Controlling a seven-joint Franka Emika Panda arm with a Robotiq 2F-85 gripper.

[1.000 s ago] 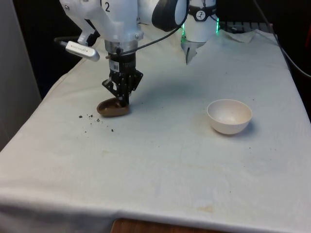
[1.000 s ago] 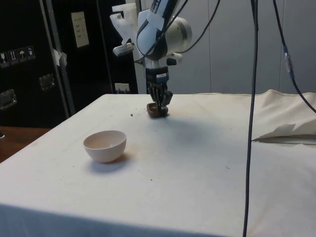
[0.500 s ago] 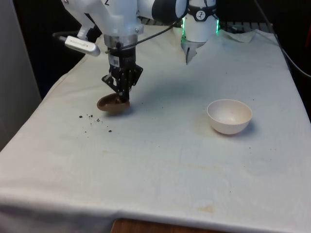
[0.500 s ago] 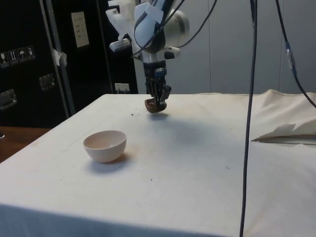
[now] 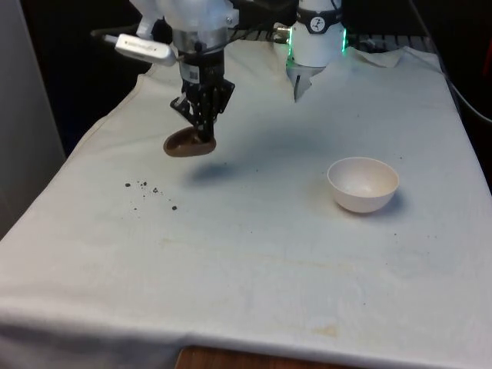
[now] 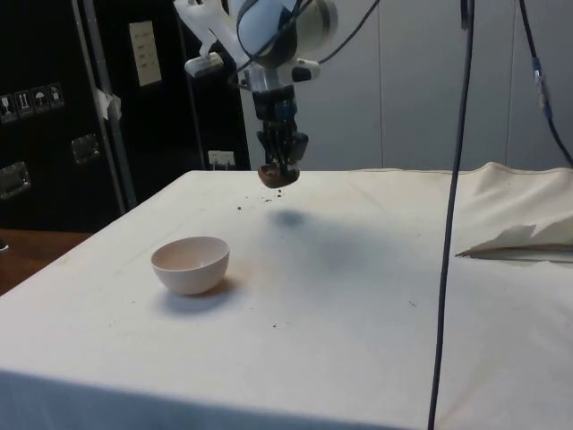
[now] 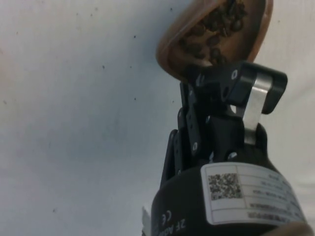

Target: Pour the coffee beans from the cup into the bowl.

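Coffee beans (image 7: 212,24) fill the brown cup (image 5: 189,144), which we see pinched by its rim in our gripper (image 5: 203,132), clear of the white cloth (image 5: 254,254). A few beans (image 5: 146,189) lie scattered below. The bowl (image 5: 363,184) sits well apart toward the front view's right. The fingers hide part of the rim.

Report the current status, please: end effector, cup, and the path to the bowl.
End effector shut on brown cup, lifted off the cloth, beans inside. White bowl empty, toward front view's right. Spilled beans on cloth; path open.
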